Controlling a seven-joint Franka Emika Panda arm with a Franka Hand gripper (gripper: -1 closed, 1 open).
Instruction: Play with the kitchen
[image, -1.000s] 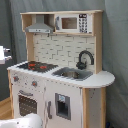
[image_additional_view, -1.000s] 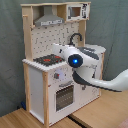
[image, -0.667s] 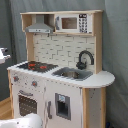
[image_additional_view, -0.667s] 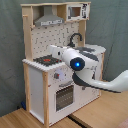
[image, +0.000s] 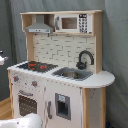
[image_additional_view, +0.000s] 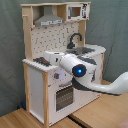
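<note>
soft, even indoor light, faint shadows, no glare, mild blur in both exterior views

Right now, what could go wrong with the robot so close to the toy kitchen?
In the second exterior view the robot arm hangs close before the kitchen, near the knobs and stovetop. A careless swing might bump the front or snap a knob. The faucet sticks up over the sink, so a high sweep might catch it.

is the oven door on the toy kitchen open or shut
Shut. The windowed white oven door sits flush with the white and light-wood toy kitchen's front in both exterior views, with no gap at its edges.
</note>
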